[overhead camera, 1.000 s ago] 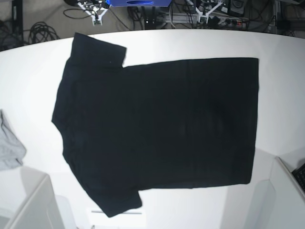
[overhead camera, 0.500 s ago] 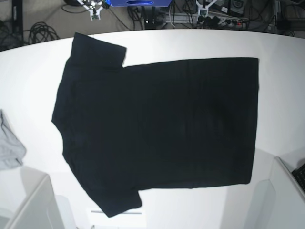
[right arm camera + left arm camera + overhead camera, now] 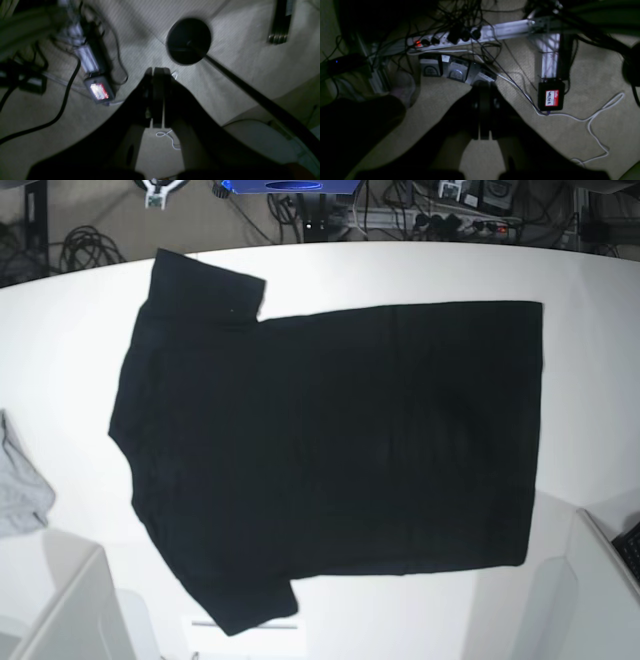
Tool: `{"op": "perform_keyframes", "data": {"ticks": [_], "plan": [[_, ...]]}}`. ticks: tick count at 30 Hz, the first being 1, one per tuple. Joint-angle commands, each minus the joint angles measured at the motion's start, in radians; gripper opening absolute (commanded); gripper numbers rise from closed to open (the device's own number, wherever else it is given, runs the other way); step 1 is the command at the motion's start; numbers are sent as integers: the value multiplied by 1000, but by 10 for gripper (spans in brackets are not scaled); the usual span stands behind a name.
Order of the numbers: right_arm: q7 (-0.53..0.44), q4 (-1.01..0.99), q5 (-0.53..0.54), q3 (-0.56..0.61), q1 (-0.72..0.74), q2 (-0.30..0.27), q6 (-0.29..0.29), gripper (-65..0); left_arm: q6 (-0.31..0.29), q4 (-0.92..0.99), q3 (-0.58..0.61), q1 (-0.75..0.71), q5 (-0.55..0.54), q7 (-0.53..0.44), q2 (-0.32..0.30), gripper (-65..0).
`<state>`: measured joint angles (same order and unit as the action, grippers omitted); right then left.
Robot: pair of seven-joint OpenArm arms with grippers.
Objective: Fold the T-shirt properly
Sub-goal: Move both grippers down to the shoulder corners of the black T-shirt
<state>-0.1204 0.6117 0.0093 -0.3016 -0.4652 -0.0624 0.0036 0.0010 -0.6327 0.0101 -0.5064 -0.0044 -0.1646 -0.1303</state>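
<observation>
- One T-shirt [image 3: 330, 455] is seen spread flat on the white table [image 3: 60, 340], in the base view only.
- Both wrist views are filled by carpet and cables [image 3: 592, 120]; the left gripper [image 3: 483, 87] and right gripper [image 3: 157, 72] are pressed closed, empty.
- Grey cloth [image 3: 20, 490] is left at the table's edge.

Base view: bright, even overhead light; white table [image 3: 590, 360] near glare; T-shirt [image 3: 330, 445] a flat black with folds barely readable; edges bow outward.
Left wrist view: dim, greenish; carpet [image 3: 595, 82] lit at right, left corner in deep shadow.
Right wrist view: dim, soft; label [image 3: 99, 91] overexposed, far-left cables smeared.
</observation>
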Motion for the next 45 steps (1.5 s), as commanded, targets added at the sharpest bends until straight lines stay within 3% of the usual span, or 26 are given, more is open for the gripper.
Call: {"op": "perform_keyframes", "data": {"ticks": [1,4,15,19,26,34,41,45], "plan": [[-9,41,1,-24,-43,-4,-4,-650,4,-40,0,-33,-1,-10,-13,-650],[0,167,1,-67,-114,6,-4,-650,4,-144,0,-99,-3,-10,-36,-650],[275,770,1,-222,-261,128,-3,-650,4,-597,-57,-363,-3,-10,-96,-650],[370,931,1,-267,-264,140,-3,-650,4,-754,-97,-427,-7,-10,-99,-650],[453,1189,-1,-327,-258,152,-3,-650,4,-1067,-91,-539,-191,-3,-160,-650],[542,1332,1,-304,-180,171,-1,-650,9,-1217,-100,-590,-200,-10,-176,-650],[598,1391,1,-152,-145,174,-1,-650,9,-1219,-123,-544,-208,-3,-176,-650],[598,1393,53,-83,-146,174,-1,-347,9,-1212,-166,-522,-213,-2,-174,-650]]}}
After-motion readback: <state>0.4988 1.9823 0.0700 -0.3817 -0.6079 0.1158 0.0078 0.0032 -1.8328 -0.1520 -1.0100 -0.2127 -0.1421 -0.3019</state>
